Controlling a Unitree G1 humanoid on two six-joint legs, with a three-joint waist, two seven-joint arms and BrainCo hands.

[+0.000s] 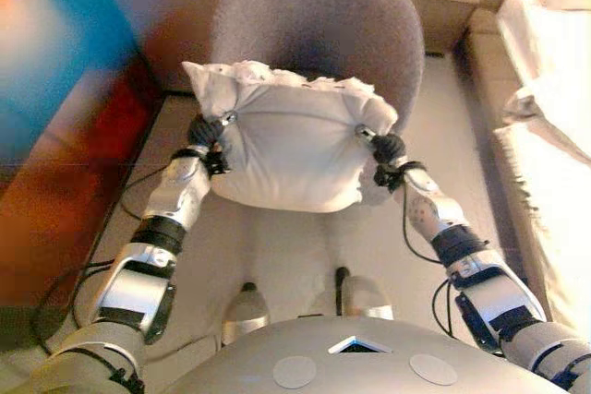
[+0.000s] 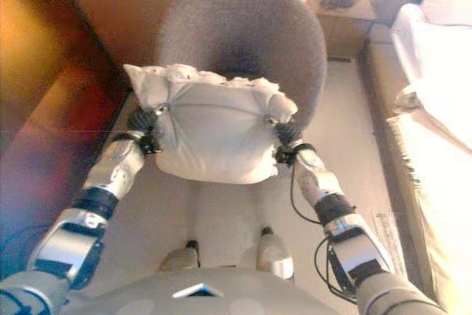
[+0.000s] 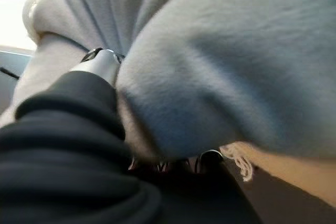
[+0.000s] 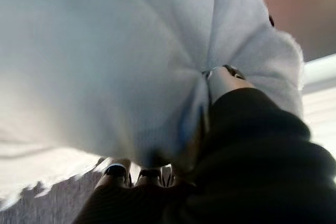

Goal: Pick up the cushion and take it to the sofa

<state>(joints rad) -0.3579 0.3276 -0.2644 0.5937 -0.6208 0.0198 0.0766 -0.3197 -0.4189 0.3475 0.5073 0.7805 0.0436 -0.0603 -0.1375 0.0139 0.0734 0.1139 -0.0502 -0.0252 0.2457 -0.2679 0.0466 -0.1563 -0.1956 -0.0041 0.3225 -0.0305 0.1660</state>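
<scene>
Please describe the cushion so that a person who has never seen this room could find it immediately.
Look first at the round grey upholstered armchair in the middle of the room. In front of its seat, a plump white fabric cushion with a frilled upper edge is held up between the left robot hand and the right robot hand. It is the only soft white thing pinched from both sides.

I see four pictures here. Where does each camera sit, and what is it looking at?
Left eye view: on the head, looking down at the white cushion before a grey chair; both arms show.
Right eye view: beside it, same scene, bed at the right.
Left wrist view: on the left arm, left hand pinching cushion cloth.
Right wrist view: on the right arm, right hand doing likewise.
All four share the cushion.
</scene>
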